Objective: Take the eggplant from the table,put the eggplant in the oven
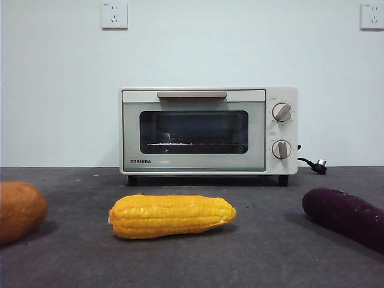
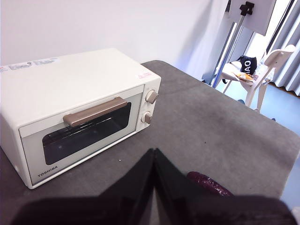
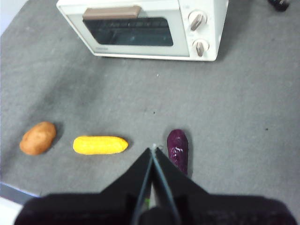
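Note:
The dark purple eggplant point(image 1: 345, 217) lies on the grey table point(image 1: 270, 258) at the front right, partly cut off by the picture's edge. It also shows in the right wrist view as the eggplant point(image 3: 178, 147), lying well below my right gripper point(image 3: 153, 151), which hangs high above the table, shut and holding nothing. The cream-white oven point(image 1: 207, 130) stands at the back with its glass door closed. My left gripper point(image 2: 153, 152) is shut and empty, raised in front of the oven point(image 2: 79, 112), with one end of the eggplant point(image 2: 208, 183) showing past its jaws. Neither arm shows in the front view.
A yellow corn cob point(image 1: 171, 216) lies in front of the oven, and a rounded orange-brown vegetable point(image 1: 19, 211) sits at the far left. The oven's plug point(image 1: 318, 165) rests behind it on the right. A white chair point(image 2: 255, 75) stands beyond the table's far edge.

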Robot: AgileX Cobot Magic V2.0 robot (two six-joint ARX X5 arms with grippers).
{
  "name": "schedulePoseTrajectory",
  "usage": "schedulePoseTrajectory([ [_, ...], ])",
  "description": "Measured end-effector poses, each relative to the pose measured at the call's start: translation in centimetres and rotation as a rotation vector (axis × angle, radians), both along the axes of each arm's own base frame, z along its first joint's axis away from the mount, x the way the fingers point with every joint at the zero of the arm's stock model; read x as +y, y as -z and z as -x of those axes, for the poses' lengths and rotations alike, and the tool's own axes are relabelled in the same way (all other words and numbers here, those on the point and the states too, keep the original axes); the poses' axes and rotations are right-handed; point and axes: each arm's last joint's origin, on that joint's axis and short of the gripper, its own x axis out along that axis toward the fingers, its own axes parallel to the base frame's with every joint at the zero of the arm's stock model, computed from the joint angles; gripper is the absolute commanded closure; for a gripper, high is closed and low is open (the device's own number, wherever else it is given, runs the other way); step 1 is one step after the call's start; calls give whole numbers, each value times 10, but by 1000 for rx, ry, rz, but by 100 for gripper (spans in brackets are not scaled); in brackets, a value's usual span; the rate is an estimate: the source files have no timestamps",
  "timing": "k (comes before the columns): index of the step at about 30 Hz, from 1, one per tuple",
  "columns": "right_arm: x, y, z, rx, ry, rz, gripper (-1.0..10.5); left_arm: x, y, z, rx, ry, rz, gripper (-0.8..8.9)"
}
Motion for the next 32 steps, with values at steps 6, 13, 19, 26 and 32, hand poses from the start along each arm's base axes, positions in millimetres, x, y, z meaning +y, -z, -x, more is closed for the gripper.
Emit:
schedulePoseTrajectory([
  [6, 6, 3, -11, 52, -82, -31, 473, -5, 5, -10, 23, 23, -17, 819],
  [13, 16, 15, -36, 210, -139, -35, 369, -13, 16, -30, 69, 48, -38, 819],
  [19, 24, 21, -50, 263, -197, -19, 370, -29, 29, -66, 62, 74, -46, 819],
  [26, 28, 22, -51, 269, -220, -17, 371, -54, 56, -126, 86, 13, -94, 819],
  [32, 28, 22, -51, 269, -221, -17, 375, -74, 55, -171, 85, 27, -115, 819],
])
